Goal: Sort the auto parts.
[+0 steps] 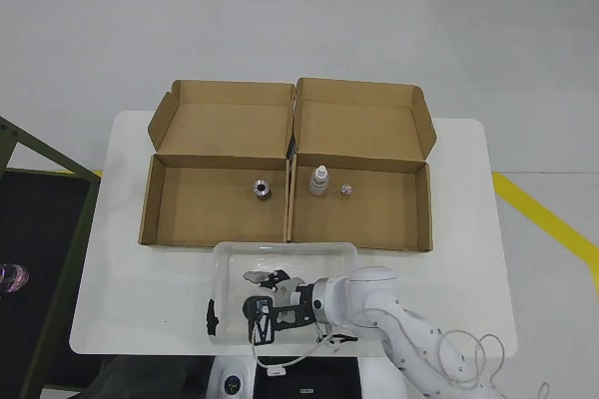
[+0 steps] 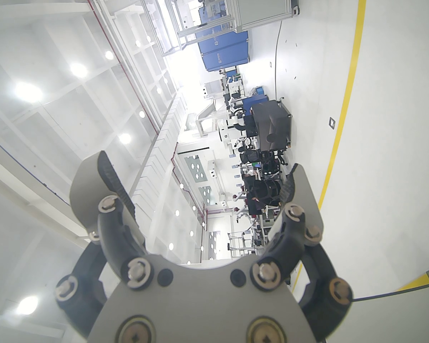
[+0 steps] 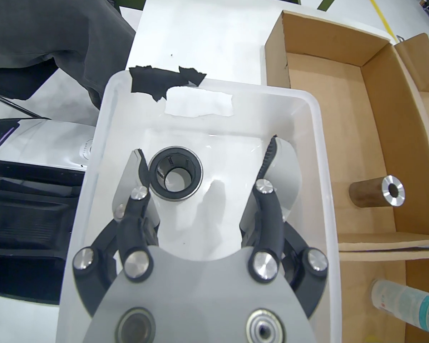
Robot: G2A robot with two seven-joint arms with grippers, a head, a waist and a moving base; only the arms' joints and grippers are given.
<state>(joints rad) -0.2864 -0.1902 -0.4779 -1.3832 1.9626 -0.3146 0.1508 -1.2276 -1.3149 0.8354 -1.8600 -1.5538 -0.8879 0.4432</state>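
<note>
Right pincer (image 3: pixel 206 151) is found released inside the clear bin (image 3: pixel 271 90), with the black bearing (image 3: pixel 196 174) just beside one finger. Centring is advised before closure. Left pincer (image 2: pixel 200 164) is likewise released.

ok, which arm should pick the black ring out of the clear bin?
Right. The right gripper is open inside the clear bin, with the black ring between its fingers, near one. The left gripper, also open, points out across the hall.
</note>
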